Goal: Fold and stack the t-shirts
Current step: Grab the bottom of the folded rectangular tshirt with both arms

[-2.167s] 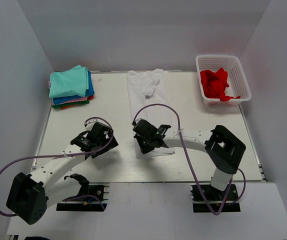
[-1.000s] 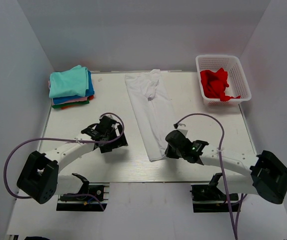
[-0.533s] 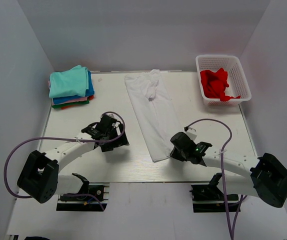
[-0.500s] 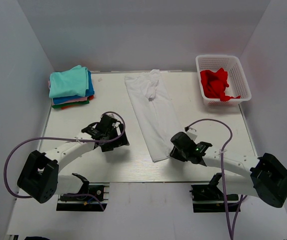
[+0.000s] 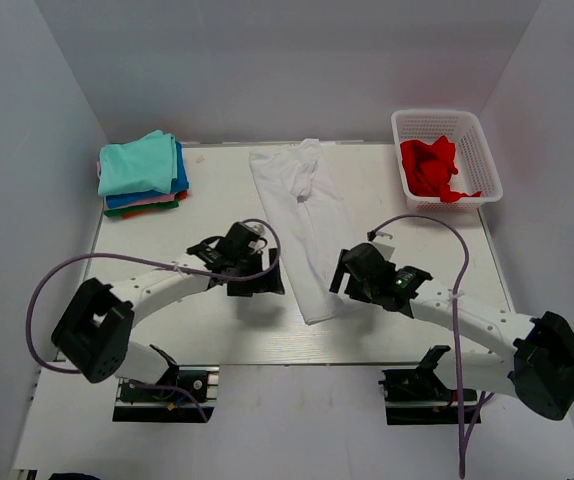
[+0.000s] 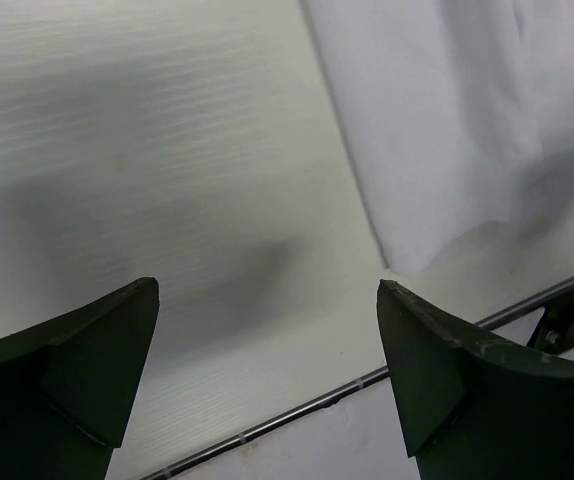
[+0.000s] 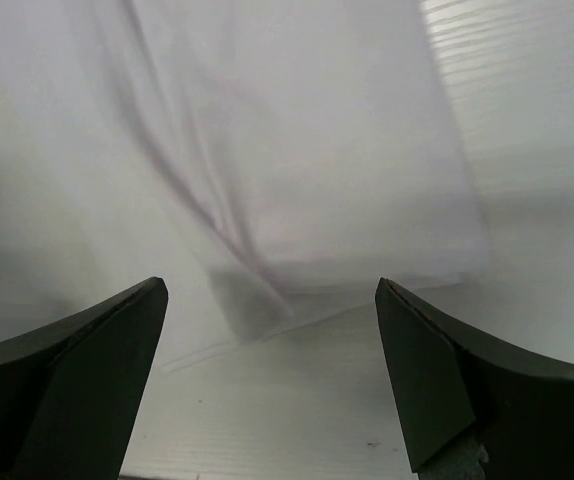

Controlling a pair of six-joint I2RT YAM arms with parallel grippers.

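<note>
- The white t-shirt [image 5: 305,215] lies folded into a long narrow strip down the middle of the table [image 5: 167,330]. Its collar end is towards the far wall and its near end is slanted a little to the right.
- The left gripper [image 5: 264,280] is just left of the shirt's near end, over bare table. In the left wrist view the shirt's near corner lies ahead of the right-hand finger [image 6: 467,380], apart from it.
- The right gripper [image 5: 339,282] is just right of the same near end and points at it. In the right wrist view the cloth's near edge lies ahead of the gap between the fingers [image 7: 77,380].
- The left jaws stand wide apart, with nothing between them but tabletop.
- The right jaws are also spread wide and grip nothing. The fingertips do not touch the cloth.
- Well to the left of the white t-shirt, at the far left corner, sits a stack of folded t-shirts [image 5: 139,172]. Teal is on top, with blue, pink and green edges showing below.
- Well to its right, at the far right corner, a red t-shirt [image 5: 429,168] lies crumpled in a white lattice basket [image 5: 445,116].
- The table is white with fine ridges, and plain pale walls [image 5: 287,70] close it in behind and on both sides.
</note>
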